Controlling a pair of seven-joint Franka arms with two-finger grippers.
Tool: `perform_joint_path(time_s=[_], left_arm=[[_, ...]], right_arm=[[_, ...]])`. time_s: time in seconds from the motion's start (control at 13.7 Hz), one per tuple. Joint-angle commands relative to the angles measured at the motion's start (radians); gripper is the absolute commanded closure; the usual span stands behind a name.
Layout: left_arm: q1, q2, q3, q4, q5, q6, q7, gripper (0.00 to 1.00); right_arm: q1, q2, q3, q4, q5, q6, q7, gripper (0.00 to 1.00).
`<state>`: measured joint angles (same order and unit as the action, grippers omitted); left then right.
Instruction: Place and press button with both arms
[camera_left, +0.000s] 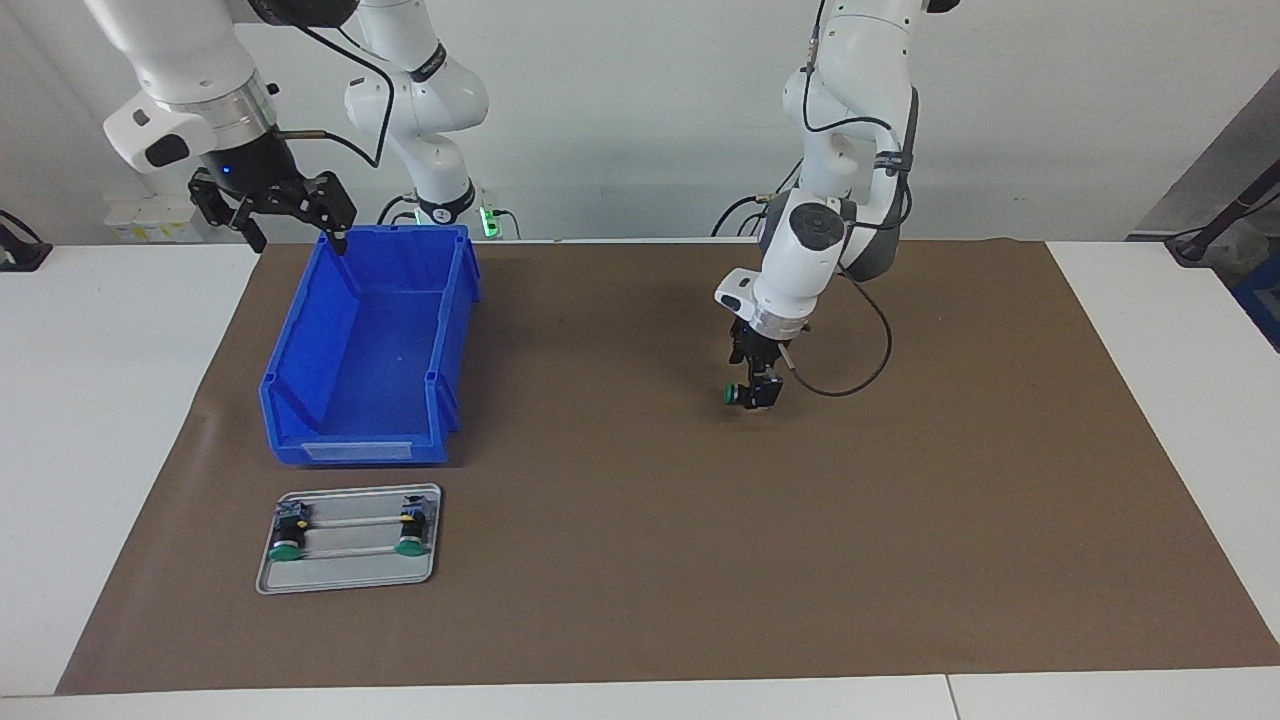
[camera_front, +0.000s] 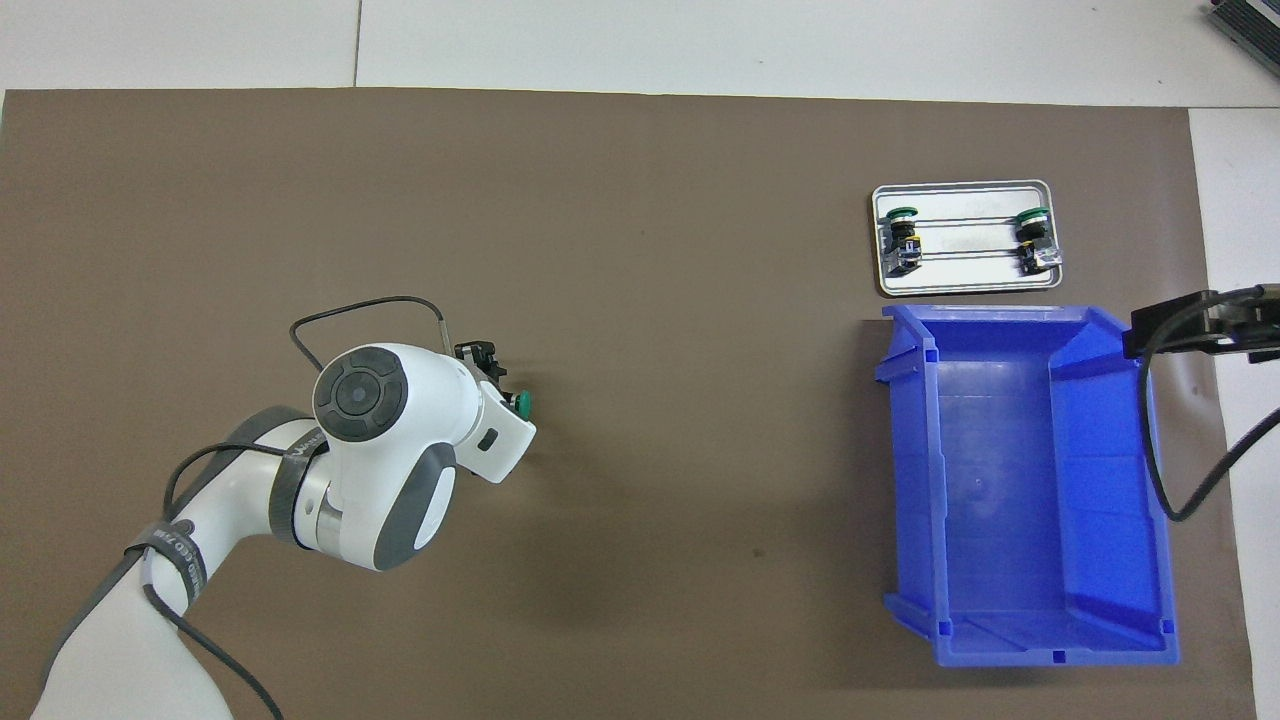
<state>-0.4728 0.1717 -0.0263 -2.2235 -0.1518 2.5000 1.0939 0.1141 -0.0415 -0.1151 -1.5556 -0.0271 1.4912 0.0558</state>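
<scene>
left end effector (camera_left: 757, 392) is open at the green push button (camera_left: 733, 394), low over the brown mat (camera_left: 640, 560); right end effector (camera_left: 290, 215), fingers apart, waits above the blue bin (camera_left: 300, 350).

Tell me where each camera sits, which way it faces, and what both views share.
Facing view: high across the table, looking at the robots; both arms show, left gripper open at a button on the mat, right gripper open over the blue bin.
Overhead view: above the robots' end, looking steeply down; left arm and right gripper show.
Shared: bin, button at the left gripper, and metal tray with two buttons.
</scene>
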Motion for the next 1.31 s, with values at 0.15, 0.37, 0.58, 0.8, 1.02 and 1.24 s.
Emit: perform_joint_path(time_s=[0.15,0.37,0.58,0.8,1.02,1.24], left_arm=[[-0.046,0.055,0.016,-0.011,-0.009,0.103,-0.017,0.02],[-0.049,0.055,0.016,-0.013,-0.009,0.102,-0.016,0.02],[-0.053,0.055,0.016,-0.016,-0.009,0.103,-0.008,0.08],[-0.053,0.054,0.016,-0.024,-0.009,0.106,0.014,0.23],[-0.053,0.052,0.017,-0.033,-0.009,0.112,0.069,0.39],[-0.053,0.052,0.017,-0.039,-0.009,0.112,0.076,0.57]], right_arm=[[-0.011,-0.038,0.003,-0.054,-0.002,0.032,-0.014,0.0],[-0.011,-0.04,0.003,-0.061,-0.002,0.032,-0.013,0.0],[-0.011,-0.044,0.003,-0.066,-0.002,0.032,-0.013,0.0],[-0.011,-0.046,0.002,-0.069,-0.002,0.034,-0.013,0.0],[-0.016,-0.046,0.002,-0.07,-0.002,0.034,-0.013,0.0],[-0.016,-0.046,0.002,-0.07,-0.001,0.034,-0.013,0.0]])
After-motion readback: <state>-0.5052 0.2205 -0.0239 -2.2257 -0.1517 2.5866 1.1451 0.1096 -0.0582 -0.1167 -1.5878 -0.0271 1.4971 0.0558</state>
